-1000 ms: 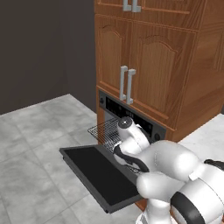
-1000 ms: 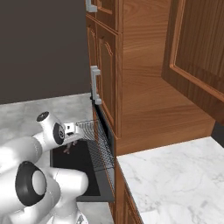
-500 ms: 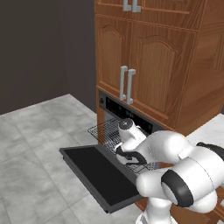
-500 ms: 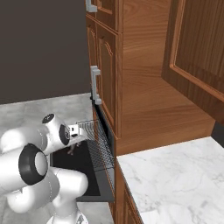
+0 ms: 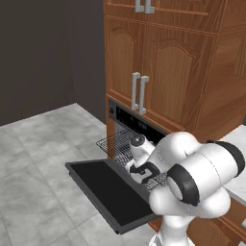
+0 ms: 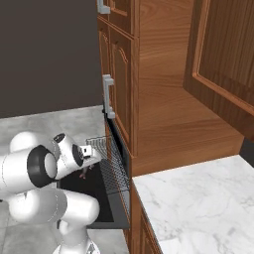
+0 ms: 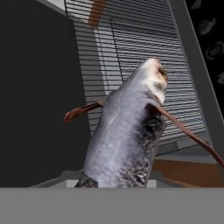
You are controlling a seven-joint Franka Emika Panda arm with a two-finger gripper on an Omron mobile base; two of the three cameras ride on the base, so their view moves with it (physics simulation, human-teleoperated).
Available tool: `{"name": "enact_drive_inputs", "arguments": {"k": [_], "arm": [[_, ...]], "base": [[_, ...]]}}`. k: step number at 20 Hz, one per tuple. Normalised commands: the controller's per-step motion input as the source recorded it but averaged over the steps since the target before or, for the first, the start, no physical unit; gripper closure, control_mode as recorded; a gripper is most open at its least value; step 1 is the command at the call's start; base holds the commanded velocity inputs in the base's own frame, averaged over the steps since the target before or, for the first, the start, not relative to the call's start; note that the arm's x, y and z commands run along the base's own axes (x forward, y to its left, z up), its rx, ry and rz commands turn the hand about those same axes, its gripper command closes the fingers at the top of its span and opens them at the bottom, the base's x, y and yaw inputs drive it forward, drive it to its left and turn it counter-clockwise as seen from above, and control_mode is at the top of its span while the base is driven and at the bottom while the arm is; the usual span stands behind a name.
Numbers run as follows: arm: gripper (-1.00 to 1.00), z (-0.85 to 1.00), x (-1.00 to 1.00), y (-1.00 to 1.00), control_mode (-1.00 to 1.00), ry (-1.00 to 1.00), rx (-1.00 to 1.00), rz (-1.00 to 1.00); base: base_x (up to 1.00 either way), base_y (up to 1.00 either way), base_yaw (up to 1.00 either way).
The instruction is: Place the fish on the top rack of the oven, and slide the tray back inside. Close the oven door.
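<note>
The oven (image 5: 137,122) stands open. Its door (image 5: 108,192) lies flat and black in front of it. The top rack (image 5: 115,143), a dark wire tray, is pulled out over the door. My gripper (image 6: 87,163) hangs just above the rack's near part and is shut on the fish (image 7: 131,144). The grey fish with a lighter belly points nose-first at the rack (image 7: 144,57), with the door (image 7: 39,109) beside it. The fish hides my fingertips. It also shows as a small dark shape, the fish (image 6: 84,172), under the hand.
Wooden cabinet doors with steel handles (image 5: 139,91) rise above the oven. A marble counter (image 6: 198,198) lies to the right of it. Grey tiled floor (image 5: 38,144) spreads to the left, and the open door juts out over it.
My hand with the fish has moved a little closer to the oven over the rack. The arm's elbow has swung up and to the side. Rack and door have not moved.
</note>
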Motion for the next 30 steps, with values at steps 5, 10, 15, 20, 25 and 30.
{"name": "enact_drive_inputs", "arguments": {"k": [5,10,15,20,25,30], "arm": [[1.0,-0.22,0.17,-0.14,-1.0,0.0,0.0,0.0],[1.0,-0.26,0.18,-0.03,-1.0,0.0,0.0,0.0],[1.0,-0.26,0.2,-0.02,-1.0,0.0,0.0,0.0],[1.0,-0.21,0.21,-0.12,-1.0,0.0,0.0,0.0],[1.0,-0.25,0.24,-0.05,-1.0,0.0,0.0,0.0],[1.0,-0.33,0.21,0.0,-1.0,0.0,-0.01,0.0]], "base": [[0.0,0.0,0.0],[0.0,0.0,0.0],[0.0,0.0,0.0],[0.0,0.0,0.0],[0.0,0.0,0.0],[0.0,0.0,0.0]]}}
